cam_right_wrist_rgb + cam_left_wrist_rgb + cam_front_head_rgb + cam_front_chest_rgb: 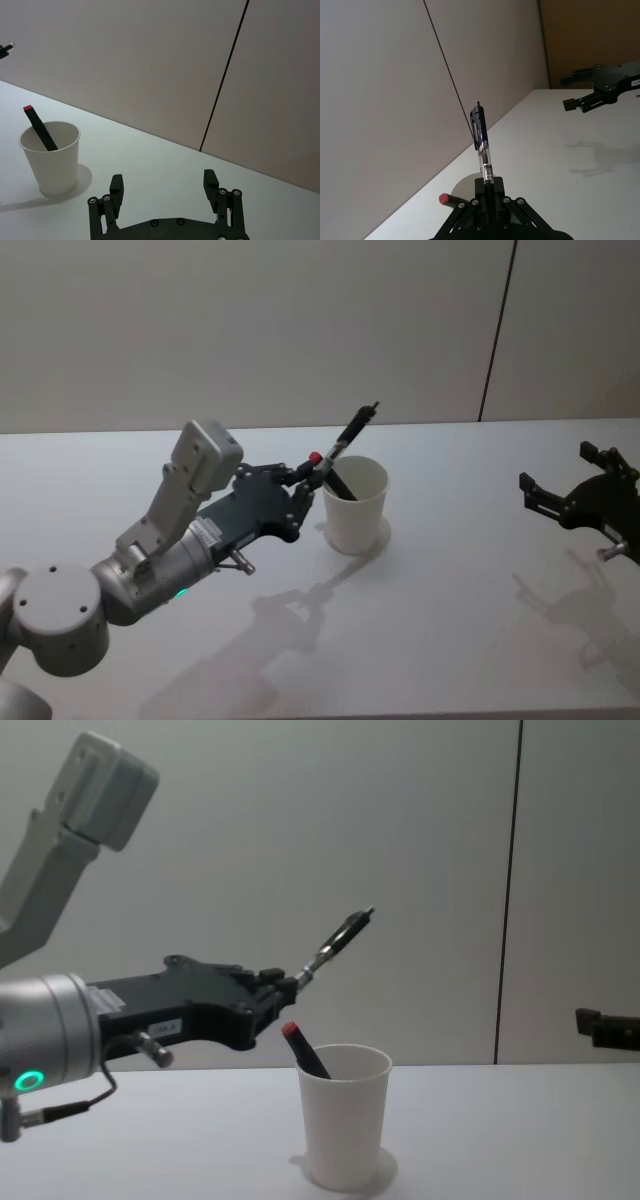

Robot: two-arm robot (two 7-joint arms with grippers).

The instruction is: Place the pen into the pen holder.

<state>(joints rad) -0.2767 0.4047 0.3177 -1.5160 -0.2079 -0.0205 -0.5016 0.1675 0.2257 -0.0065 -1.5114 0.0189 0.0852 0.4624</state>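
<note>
1. Not done yet: the pen (350,435) hangs tilted in the air just beside the rim of the pen holder (355,515), perhaps not quite over its mouth.
2. The cup stands on the table (450,620) with a red-capped marker (305,1055) leaning inside.
3. Left gripper (308,478) — jaws clamped on the pen's lower end.
4. Right gripper (163,180) — parked well apart, jaws wide and empty.

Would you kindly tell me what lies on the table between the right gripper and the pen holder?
Nothing. The right wrist view shows bare white table all the way from the open right gripper to the pen holder, and the head view agrees.
</note>
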